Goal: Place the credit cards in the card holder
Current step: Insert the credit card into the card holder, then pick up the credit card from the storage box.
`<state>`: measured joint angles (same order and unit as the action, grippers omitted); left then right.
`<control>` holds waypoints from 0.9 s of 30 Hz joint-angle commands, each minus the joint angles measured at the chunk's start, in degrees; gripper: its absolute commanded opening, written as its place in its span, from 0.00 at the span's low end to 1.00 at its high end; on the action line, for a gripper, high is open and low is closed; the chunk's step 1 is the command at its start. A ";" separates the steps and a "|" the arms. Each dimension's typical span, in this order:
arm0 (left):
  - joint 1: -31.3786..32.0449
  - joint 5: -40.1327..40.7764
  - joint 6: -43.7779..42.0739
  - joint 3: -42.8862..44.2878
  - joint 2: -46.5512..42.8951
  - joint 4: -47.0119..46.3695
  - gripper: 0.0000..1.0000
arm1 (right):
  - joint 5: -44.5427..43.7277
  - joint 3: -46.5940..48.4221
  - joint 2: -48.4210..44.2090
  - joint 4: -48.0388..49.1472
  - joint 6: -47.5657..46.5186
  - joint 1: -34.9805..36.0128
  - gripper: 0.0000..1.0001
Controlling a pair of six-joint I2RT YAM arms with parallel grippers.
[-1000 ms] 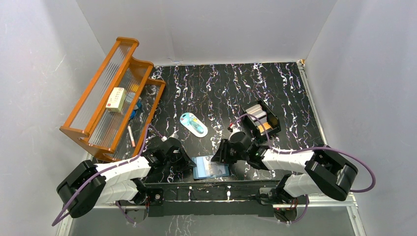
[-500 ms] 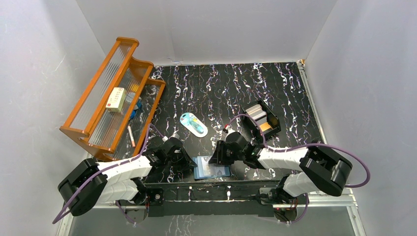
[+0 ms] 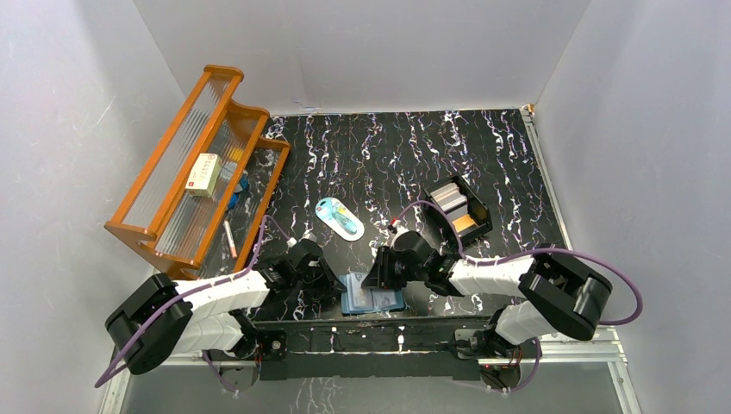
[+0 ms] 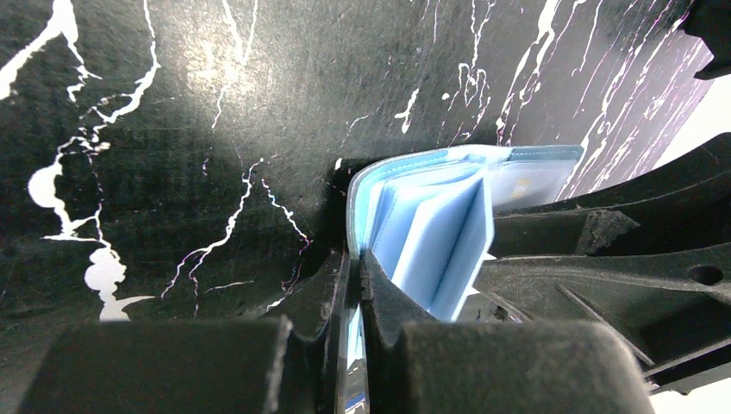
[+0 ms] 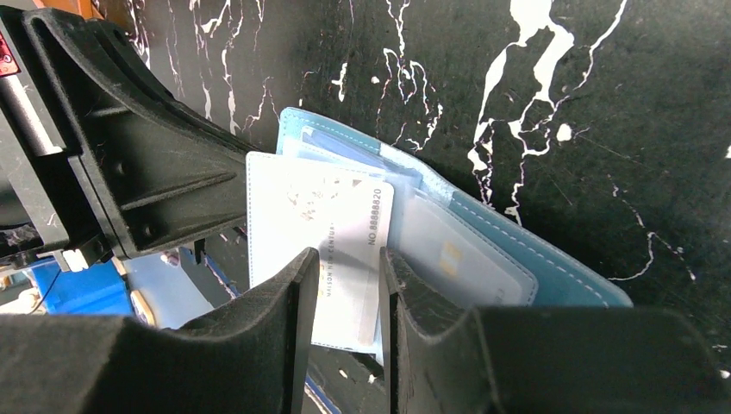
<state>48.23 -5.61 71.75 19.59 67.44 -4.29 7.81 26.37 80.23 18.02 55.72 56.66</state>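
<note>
- Left pincer (image 4: 353,278) is pinching the wallet (image 4: 422,224) by its cover edge. The wallet sits at the near middle of the bench (image 3: 388,155) with its pages fanned open.
- Right pincer (image 5: 346,266) is partly open at a white card (image 5: 328,216). The card overlaps a clear pocket, but I can't tell if it's actually in the slot.
- My take: square the card's leading edge to the pocket mouth and slide it in flat and slow. The left side should hold firm so the wallet doesn't skid.
- Risk: a thin card could ride over the pocket instead of into it.
- Other cards (image 3: 448,193) sit in the black box (image 3: 479,210), far right.
- Bench is glossy black with white veins, so probably slippery. Plain white walls (image 3: 362,52) all around, wooden rack (image 3: 185,177) far left.
</note>
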 commanded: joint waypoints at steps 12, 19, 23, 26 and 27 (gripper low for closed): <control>0.57 1.77 -1.92 2.01 0.72 3.72 0.00 | -3.40 4.69 -6.65 -5.60 -4.90 -0.02 0.44; 0.55 2.25 -2.08 1.89 -0.84 4.59 0.00 | -12.25 13.28 -10.41 -20.78 -6.68 -5.51 0.45; 0.61 2.35 -2.51 1.94 -1.71 5.23 0.00 | -20.29 18.83 -11.01 -28.69 -6.08 -12.15 0.49; 0.62 2.20 -2.75 1.98 -1.98 5.24 0.00 | -24.06 22.84 -10.72 -33.73 -5.12 -18.43 0.49; 0.53 2.12 -2.93 2.01 -2.04 5.30 0.00 | -25.23 24.05 -10.52 -34.97 -4.93 -20.51 0.49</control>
<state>48.51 -4.89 70.24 20.53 66.81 -1.69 -8.49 44.66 70.50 -8.14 50.41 42.50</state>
